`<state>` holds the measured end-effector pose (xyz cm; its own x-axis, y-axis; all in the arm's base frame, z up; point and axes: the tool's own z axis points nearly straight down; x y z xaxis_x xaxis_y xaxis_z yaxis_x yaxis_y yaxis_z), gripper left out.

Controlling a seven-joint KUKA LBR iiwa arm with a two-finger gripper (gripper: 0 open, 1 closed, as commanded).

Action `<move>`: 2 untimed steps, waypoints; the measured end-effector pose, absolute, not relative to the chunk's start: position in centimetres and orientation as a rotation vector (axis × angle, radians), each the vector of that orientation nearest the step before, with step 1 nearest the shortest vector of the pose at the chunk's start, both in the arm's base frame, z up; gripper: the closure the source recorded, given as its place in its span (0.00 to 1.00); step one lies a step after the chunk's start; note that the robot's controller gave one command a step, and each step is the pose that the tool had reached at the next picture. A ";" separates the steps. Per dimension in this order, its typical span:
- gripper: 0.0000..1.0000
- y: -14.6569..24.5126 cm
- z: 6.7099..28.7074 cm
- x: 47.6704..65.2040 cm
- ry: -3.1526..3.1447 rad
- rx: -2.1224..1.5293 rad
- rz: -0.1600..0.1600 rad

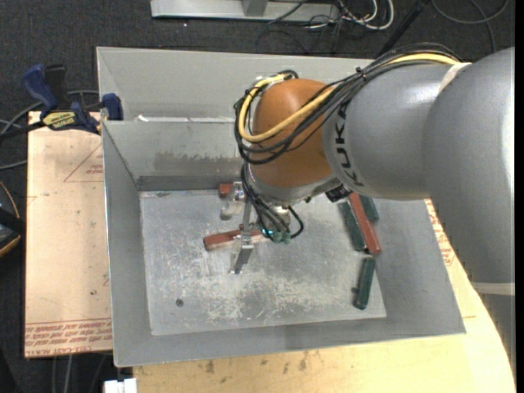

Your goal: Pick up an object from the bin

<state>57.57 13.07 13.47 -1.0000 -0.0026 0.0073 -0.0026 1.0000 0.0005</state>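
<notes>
My gripper [241,256] hangs low over the middle of the bin floor, under the orange wrist cover. A flat red-brown bar [219,239] lies crosswise right at the gripper, its left end sticking out toward the bin's left; whether the gripper touches it I cannot tell. A small red-brown piece [225,189] lies just behind the gripper near the back wall.
At the bin's right side lie a red-brown stick [366,229] beside a dark green one [354,219], with another dark green stick [363,284] nearer the front. The arm covers the bin's back right.
</notes>
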 end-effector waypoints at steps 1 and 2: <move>0.00 13.0 13.9 57.8 -3.142 0.001 -0.002; 1.00 11.2 7.9 61.5 -3.161 -0.056 -0.011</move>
<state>61.52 11.19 7.94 -0.9992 0.0352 -0.0198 0.0351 0.9994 0.0074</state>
